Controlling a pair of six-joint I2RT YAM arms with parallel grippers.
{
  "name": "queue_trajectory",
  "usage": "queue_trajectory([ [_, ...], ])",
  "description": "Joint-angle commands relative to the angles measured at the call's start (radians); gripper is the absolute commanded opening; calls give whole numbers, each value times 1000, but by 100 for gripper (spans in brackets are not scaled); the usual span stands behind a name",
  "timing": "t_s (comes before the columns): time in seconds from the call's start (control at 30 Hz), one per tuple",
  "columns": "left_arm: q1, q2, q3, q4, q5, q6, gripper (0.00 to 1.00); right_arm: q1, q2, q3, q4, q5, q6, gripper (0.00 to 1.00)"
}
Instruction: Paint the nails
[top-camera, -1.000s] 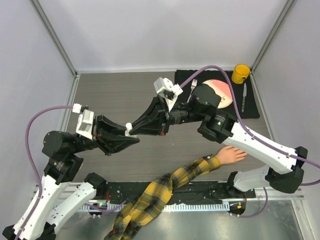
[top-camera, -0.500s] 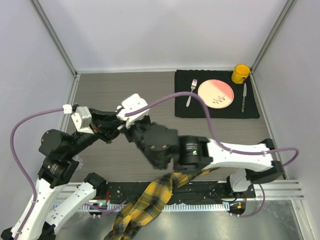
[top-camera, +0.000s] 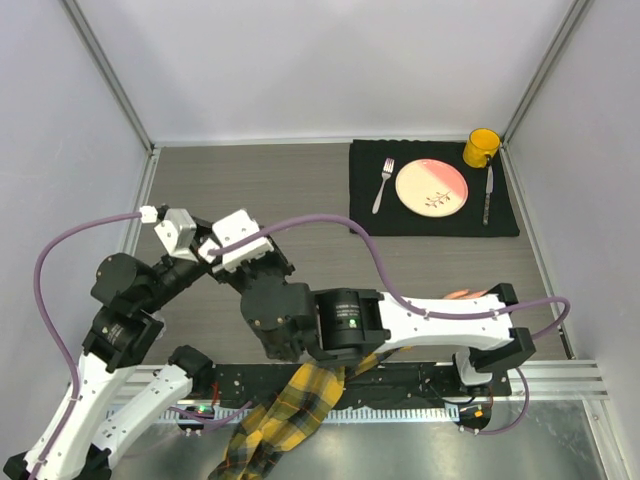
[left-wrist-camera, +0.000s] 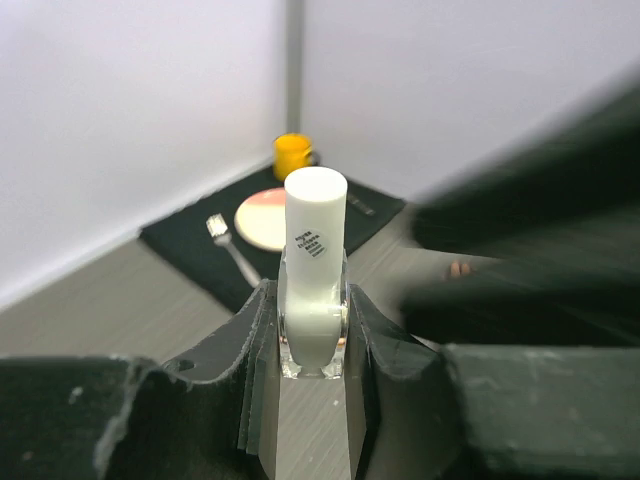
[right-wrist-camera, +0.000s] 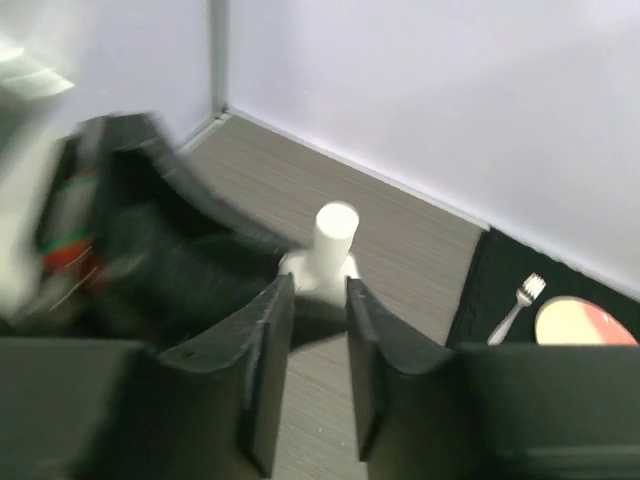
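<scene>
Peeking out beside the right arm (top-camera: 440, 320) at the surface's (top-camera: 300, 190) right side, the mannequin hand (top-camera: 466, 294) lies well apart from both robot hands, its nails too small to discern. The left hand (left-wrist-camera: 312, 300) clamps a white-capped bottle (left-wrist-camera: 315, 240). The right hand (right-wrist-camera: 318, 290), narrowly parted and empty, faces it.

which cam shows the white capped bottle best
Left wrist: the bottle stands sharp and centred, clamped in the left hand. Right wrist shows it blurred and farther off. From the top, the arms hide it.

Left gripper (left-wrist-camera: 312, 305) clamped, right gripper (right-wrist-camera: 318, 300) parted, facing it
</scene>
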Motion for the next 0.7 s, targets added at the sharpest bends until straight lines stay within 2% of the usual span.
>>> queue_trajectory([
  [0.0, 14, 24, -5, -21, -128, -34, 0, 85, -99, -100, -50, -256, 10, 47],
  [0.1, 14, 20, -3, -45, -103, -61, 0, 85, -224, -199, -72, -380, 36, 55],
  [0.23, 14, 17, -2, -56, -11, -93, 0, 63, -402, -339, -90, -532, 120, 58],
  [0.27, 14, 12, -2, -53, 59, -108, 0, 25, -463, -353, -119, -574, 139, 58],
  [0.3, 14, 12, -5, -46, 99, -120, 0, 4, -492, -367, -129, -680, 151, 59],
  [0.37, 14, 7, -22, 3, 255, -171, 0, -98, -569, -408, -152, -805, 197, 60],
  [0.4, 14, 4, -32, 34, 314, -197, 0, -137, -587, -416, -158, -965, 209, 60],
  [0.47, 14, 0, -66, 140, 444, -295, 0, -243, -633, -443, -169, -1138, 219, 63],
  [0.53, 14, -5, -100, 256, 499, -365, 0, -285, -644, -450, -175, -1290, 219, 64],
  [0.67, 14, -16, -143, 440, 613, -519, 0, -345, -630, -421, -181, -1431, 219, 64],
])
